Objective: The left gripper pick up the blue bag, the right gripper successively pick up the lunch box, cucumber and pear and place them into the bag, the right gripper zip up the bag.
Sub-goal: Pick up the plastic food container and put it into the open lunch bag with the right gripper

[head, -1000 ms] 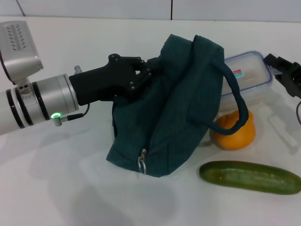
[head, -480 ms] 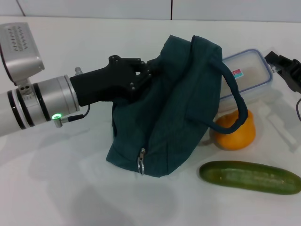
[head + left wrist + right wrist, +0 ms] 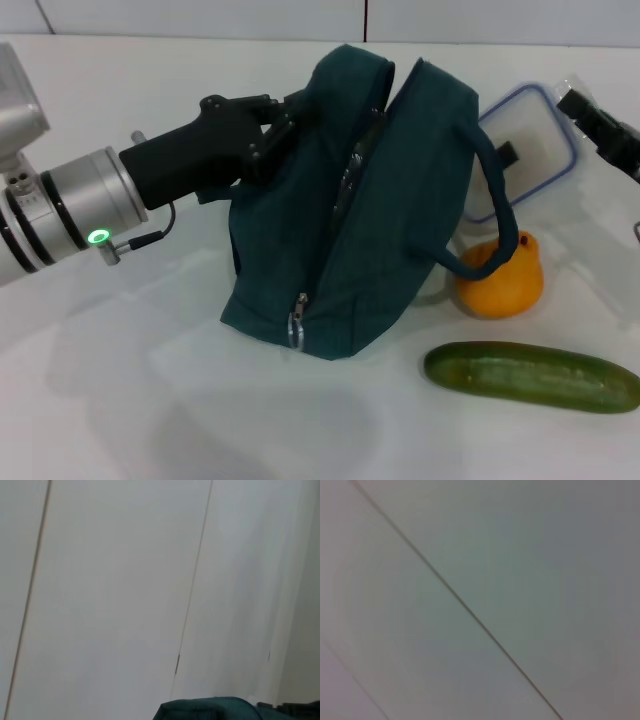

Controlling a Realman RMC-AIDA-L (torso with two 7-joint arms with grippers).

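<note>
So far, blue bag (image 3: 350, 210) clamped at top edge by left gripper (image 3: 275, 125), mouth parted. Lunch box (image 3: 525, 155) tilted in right gripper (image 3: 590, 115), held by its edge. Pear (image 3: 500, 280), cucumber (image 3: 530, 375) unpacked; zipping left.

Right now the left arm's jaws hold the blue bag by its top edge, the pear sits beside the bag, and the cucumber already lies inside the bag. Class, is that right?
Not quite. The head view shows the cucumber lying on the white table, in front of the pear, outside the blue bag. The rest stands: the left gripper holds the bag's top edge, and the pear sits beside the bag.
</note>
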